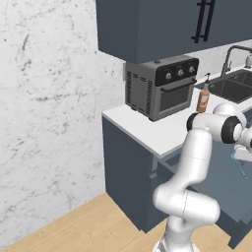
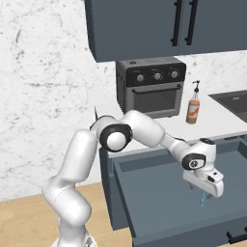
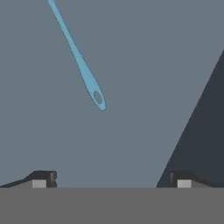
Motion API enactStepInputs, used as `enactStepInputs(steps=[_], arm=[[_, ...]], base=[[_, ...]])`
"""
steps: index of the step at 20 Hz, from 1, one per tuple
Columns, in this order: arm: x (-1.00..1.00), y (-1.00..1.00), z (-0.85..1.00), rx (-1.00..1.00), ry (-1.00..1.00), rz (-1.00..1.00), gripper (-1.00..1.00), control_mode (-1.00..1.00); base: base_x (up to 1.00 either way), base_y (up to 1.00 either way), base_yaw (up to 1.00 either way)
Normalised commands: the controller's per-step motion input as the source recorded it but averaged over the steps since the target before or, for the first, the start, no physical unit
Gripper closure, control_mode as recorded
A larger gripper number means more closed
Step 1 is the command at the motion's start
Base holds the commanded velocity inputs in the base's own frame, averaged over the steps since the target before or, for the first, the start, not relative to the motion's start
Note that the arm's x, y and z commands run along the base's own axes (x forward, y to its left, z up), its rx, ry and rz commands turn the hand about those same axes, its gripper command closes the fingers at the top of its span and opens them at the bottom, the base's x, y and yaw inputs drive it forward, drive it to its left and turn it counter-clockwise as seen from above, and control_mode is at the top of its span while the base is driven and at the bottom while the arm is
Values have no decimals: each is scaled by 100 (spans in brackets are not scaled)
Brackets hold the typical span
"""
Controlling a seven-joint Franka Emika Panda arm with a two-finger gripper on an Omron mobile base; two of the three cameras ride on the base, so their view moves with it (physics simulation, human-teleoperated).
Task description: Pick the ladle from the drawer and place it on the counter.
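Note:
The dark slate-blue drawer (image 2: 154,193) stands pulled out below the white counter (image 2: 217,126). On its grey floor (image 3: 140,65) lies the light teal ladle (image 3: 83,72). Its thin handle runs from the hand view's upper left down to an end with a small hole, and the bowl is out of frame. My gripper (image 3: 113,181) is open above the drawer floor with nothing between its fingertips (image 3: 43,179), and the ladle lies ahead of them and left of centre. In the right base view the gripper (image 2: 202,192) hangs inside the drawer just over the ladle (image 2: 202,199). The left base view shows the ladle (image 1: 239,166) at the right edge.
A dark toaster oven (image 2: 152,87) and an orange bottle (image 2: 193,108) stand on the counter, with a sink (image 1: 236,86) to the right. Upper cabinets (image 2: 144,24) hang above. The drawer's dark front wall (image 3: 205,144) rises at the right of the hand view.

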Motion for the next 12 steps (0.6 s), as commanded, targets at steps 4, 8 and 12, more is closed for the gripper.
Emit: enactStepInputs(steps=[4,8,12], arm=[[38,-16,-29,0,-2,17,-100,-100],[37,-28,-25,0,0,18,-100,-100],[25,-29,-35,0,0,19,-100,-100]], base=[[0,0,0],[0,0,0],[0,0,0]])
